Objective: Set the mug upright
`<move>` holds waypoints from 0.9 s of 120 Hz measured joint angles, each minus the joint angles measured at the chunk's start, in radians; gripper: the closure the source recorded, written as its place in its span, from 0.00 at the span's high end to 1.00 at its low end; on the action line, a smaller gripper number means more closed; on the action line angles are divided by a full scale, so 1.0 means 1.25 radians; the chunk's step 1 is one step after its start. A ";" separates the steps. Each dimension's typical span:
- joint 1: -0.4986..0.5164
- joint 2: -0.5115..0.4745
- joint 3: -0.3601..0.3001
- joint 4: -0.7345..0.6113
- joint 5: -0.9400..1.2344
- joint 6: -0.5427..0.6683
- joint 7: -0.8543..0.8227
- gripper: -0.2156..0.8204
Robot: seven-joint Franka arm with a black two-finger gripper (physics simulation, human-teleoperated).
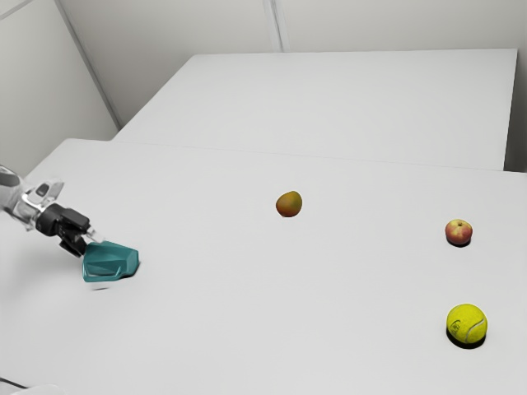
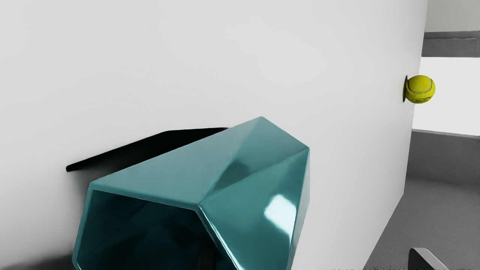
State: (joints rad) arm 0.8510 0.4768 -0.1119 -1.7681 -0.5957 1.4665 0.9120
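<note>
With the mug (image 1: 111, 263) on its side on the bench (image 1: 247, 288) and the fingers (image 2: 415, 261) spread at its mouth, centre the wall between them, pinch gently, then lift before rolling it upright.

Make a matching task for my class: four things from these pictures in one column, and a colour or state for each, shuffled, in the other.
Things:
1. mug
2. ball
3. apple
4. gripper

Colours or states:
A. red and yellow
B. black, with its fingers apart
C. teal, tipped over
D. bright yellow, with a curved seam

Right pairs: 1-C, 2-D, 3-A, 4-B
</note>
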 joint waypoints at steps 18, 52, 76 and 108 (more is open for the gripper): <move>0.004 0.004 -0.001 0.001 -0.004 -0.010 0.009 0.50; 0.001 -0.003 -0.002 0.010 -0.005 -0.018 0.021 0.13; -0.003 -0.005 -0.002 0.010 -0.003 -0.017 0.027 0.07; -0.009 -0.053 -0.022 0.003 0.013 -0.002 0.032 0.05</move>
State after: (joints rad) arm 0.8403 0.4101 -0.1392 -1.7643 -0.5800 1.4645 0.9524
